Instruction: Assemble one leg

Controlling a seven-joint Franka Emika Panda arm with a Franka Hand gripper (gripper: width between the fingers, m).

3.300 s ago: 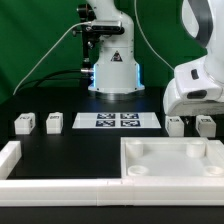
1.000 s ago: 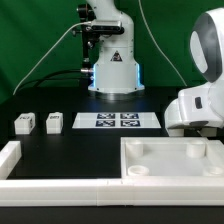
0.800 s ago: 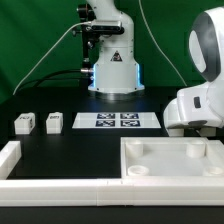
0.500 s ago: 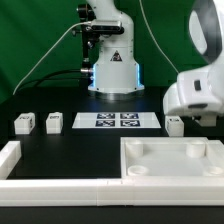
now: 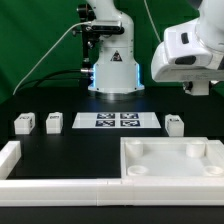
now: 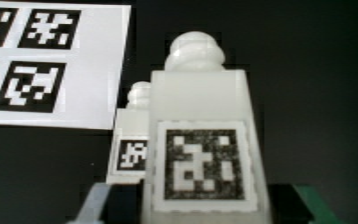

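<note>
Tool (image 6: 197, 208): clamped on leg (image 6: 197, 130), tag face toward wrist camera, peg end away. Held high above tabletop (image 5: 80, 150), presumably to clear other parts before carry to tray (image 5: 170, 172). Spare leg (image 5: 175, 123): on tabletop, beside marker board (image 5: 119, 121), exterior view's right.

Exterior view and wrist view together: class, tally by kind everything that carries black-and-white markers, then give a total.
Legs: 4, one leg in the gripper
Marker board: 1
Total: 5
</note>
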